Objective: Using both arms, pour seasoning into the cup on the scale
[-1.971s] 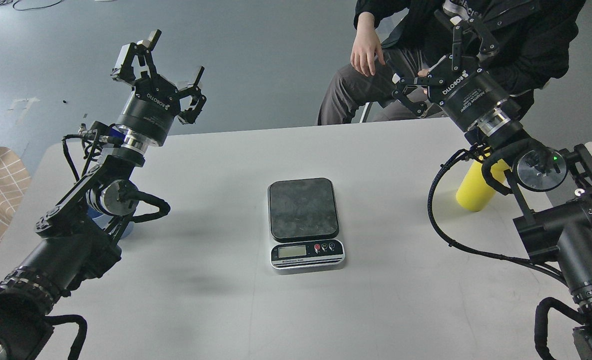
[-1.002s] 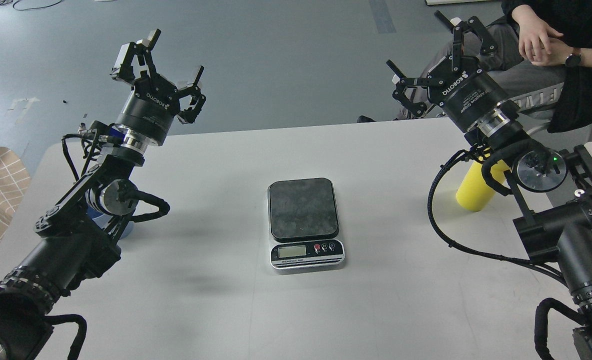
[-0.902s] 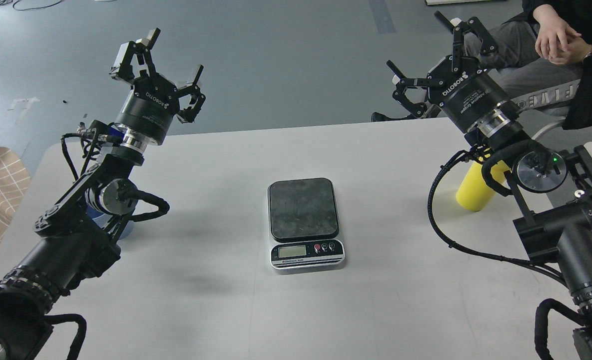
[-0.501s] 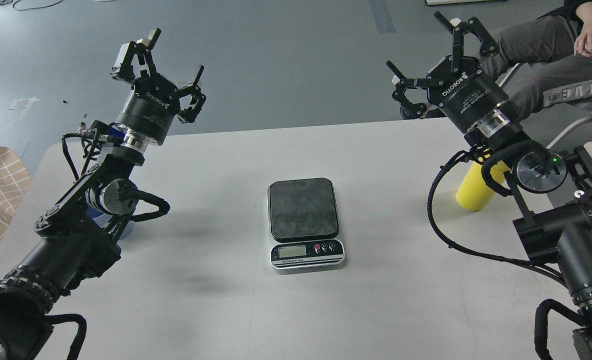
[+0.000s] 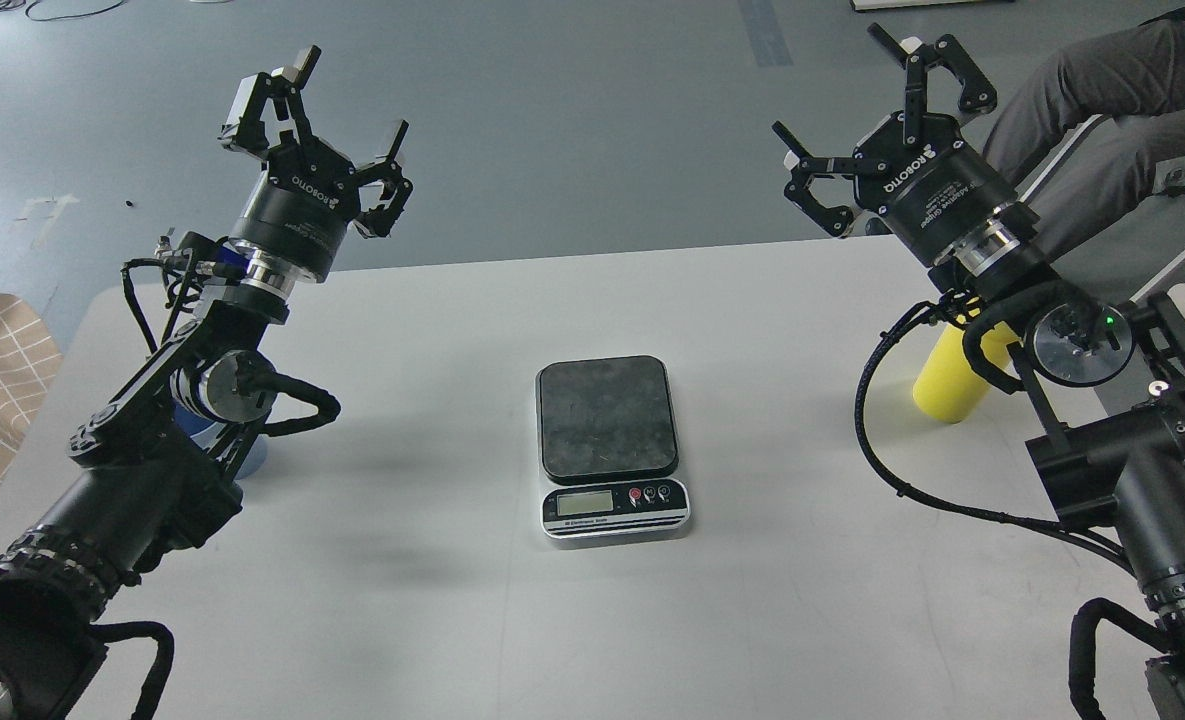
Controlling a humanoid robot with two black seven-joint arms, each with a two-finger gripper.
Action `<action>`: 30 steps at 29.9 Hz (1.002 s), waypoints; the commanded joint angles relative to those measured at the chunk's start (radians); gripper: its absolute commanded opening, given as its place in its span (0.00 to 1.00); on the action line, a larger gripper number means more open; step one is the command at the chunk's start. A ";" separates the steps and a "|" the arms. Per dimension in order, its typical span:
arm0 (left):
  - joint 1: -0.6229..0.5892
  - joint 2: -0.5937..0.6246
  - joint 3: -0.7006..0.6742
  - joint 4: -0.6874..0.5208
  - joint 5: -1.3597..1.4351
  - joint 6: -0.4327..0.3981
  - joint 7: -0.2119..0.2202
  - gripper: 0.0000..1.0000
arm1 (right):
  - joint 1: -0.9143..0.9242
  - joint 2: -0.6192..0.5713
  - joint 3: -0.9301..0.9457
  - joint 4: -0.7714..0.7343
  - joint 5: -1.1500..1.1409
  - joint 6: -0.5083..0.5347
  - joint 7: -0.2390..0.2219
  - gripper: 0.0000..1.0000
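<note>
Partly, right arm (image 5: 1072, 340) hides seasoning (image 5: 947, 385); left arm (image 5: 182, 400) hides cup (image 5: 252, 462).

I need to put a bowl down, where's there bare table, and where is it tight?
Bare table runs along the near edge in front of the scale, and behind it toward the far edge. It is tight at the left, where the cup hides under the arm, and at the right around the seasoning.

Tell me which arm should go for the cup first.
Left. The cup sits on the table's left side, mostly hidden behind that arm, and the left claw is open and empty. The right claw, also open, is nearer the yellow bottle.
</note>
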 commanded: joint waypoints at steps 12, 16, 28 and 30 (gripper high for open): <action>-0.001 0.000 0.003 0.000 0.001 0.000 0.000 0.98 | 0.003 0.003 0.000 -0.002 0.000 0.000 0.000 1.00; -0.002 0.002 0.003 0.000 0.001 0.000 0.000 0.98 | 0.003 0.003 0.000 -0.002 0.000 0.000 0.000 1.00; -0.002 0.002 0.004 0.000 0.001 0.000 0.000 0.98 | 0.005 0.003 0.000 -0.002 0.000 0.000 0.000 1.00; -0.002 0.002 0.003 0.000 0.003 0.000 0.000 0.98 | 0.003 0.003 0.000 -0.003 0.000 0.000 0.000 1.00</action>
